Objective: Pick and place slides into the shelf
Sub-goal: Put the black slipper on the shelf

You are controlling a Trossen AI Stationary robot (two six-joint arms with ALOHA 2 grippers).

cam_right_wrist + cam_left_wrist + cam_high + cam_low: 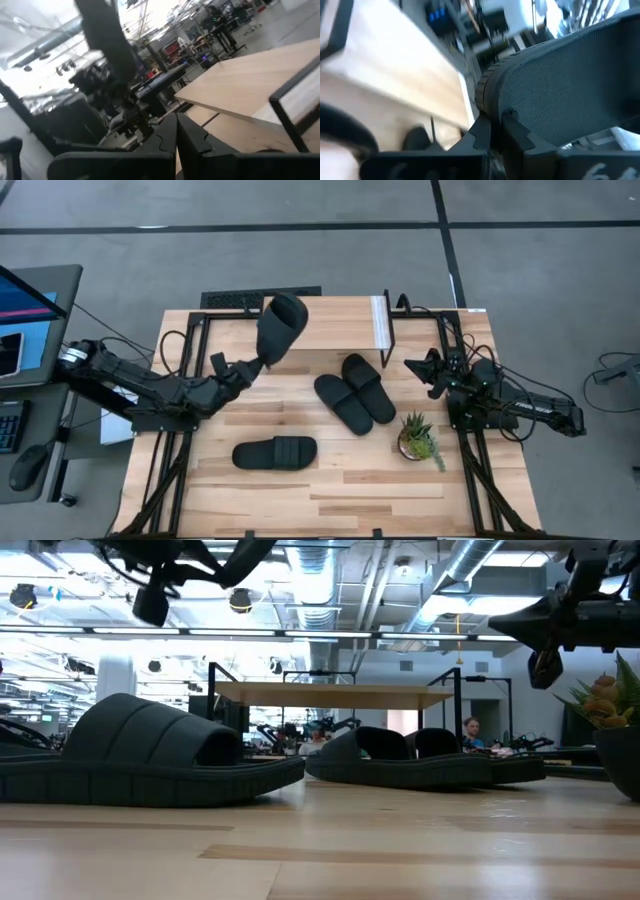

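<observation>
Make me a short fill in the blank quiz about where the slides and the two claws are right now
The left claw is shut on one ____, lifted above the shelf.
____ slides lie on the table: a touching pair and a single one.
The right claw is shut and holds ____.
A potted ____ stands near the right arm.

Missing words: slide; Three; nothing; plant

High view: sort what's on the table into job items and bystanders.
Job: held slide in the left end effector; lone slide; slide pair; shelf.
Bystanders: potted plant; idle right end effector, shut, beside the shelf.
</observation>
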